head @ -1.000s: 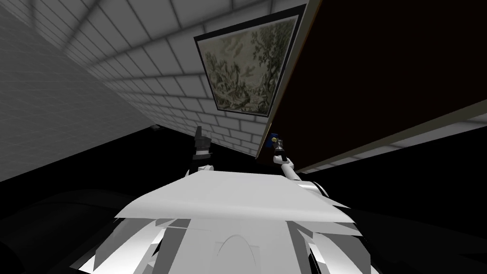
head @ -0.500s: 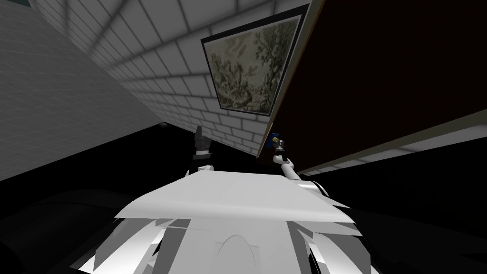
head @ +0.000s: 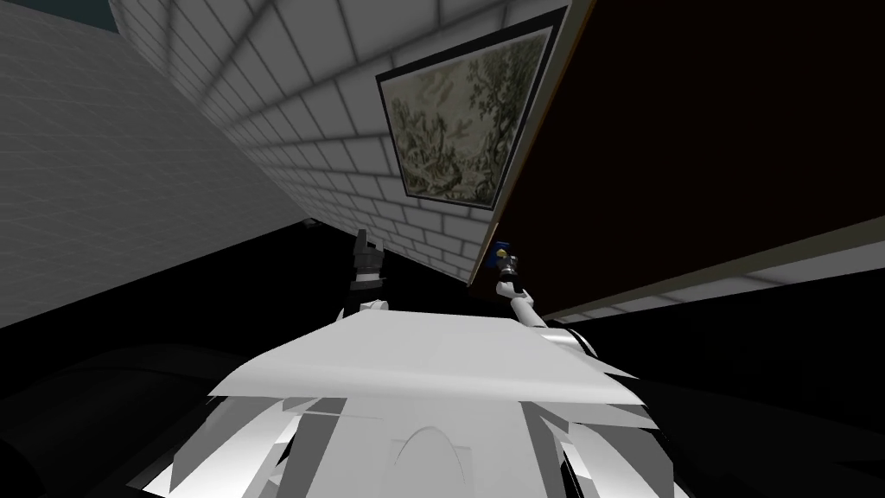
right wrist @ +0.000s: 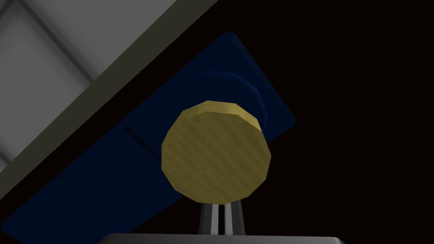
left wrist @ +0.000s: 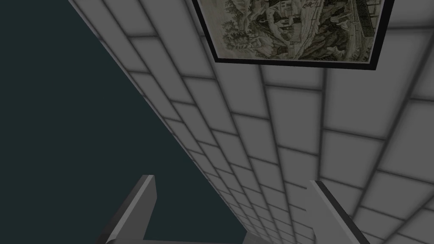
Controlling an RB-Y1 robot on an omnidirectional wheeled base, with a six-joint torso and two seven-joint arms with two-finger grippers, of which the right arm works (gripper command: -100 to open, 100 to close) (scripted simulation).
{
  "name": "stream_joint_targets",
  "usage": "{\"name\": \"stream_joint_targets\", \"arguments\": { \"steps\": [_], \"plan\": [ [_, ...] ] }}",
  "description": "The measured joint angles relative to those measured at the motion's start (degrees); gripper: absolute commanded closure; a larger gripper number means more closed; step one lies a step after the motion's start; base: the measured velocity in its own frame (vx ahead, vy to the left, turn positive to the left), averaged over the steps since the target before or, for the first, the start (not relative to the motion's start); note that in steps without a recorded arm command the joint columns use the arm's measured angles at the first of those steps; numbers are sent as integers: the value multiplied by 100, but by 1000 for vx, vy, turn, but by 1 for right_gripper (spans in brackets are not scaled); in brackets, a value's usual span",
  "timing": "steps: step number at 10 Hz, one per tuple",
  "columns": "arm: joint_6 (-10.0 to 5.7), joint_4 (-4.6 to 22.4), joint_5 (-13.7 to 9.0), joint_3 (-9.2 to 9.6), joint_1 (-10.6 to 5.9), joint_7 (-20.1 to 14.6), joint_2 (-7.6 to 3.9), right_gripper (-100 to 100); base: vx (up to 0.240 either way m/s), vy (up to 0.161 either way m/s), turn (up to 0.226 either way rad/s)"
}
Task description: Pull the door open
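The dark brown door [head: 691, 130] fills the right of the head view, its pale edge [head: 518, 173] running down to my right gripper [head: 506, 264]. A round brass-coloured knob [right wrist: 216, 151] on a dark blue plate [right wrist: 106, 178] sits right in front of that hand. The right fingers [right wrist: 207, 218] stand pressed together just beneath the knob, and their tips are hidden behind it. My right gripper [right wrist: 216, 212] is shut, not clasping the knob's sides. My left gripper [head: 365, 246] is raised beside the chest, and its fingers [left wrist: 144, 203] stand wide apart with nothing between them.
A grey tiled wall [head: 346, 156] runs left of the door and carries a framed landscape picture [head: 458, 130] close to the door's edge. A plain grey wall [head: 104, 190] closes the left side. Black areas lie below the walls and under the door.
The whole head view has shifted: wall and picture slid right and the left wall grew, so I have turned. The door's lower edge sits lower. The right gripper stays at the knob.
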Motion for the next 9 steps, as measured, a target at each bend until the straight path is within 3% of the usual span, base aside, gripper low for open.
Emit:
{"name": "stream_joint_targets", "arguments": {
  "steps": [5,9],
  "plan": [
    [45,-144,-430,34,-25,-557,261,-100,-99,-20,25],
    [134,-342,-871,41,-46,-1078,564,-100,-95,-37,21]
  ]
}}
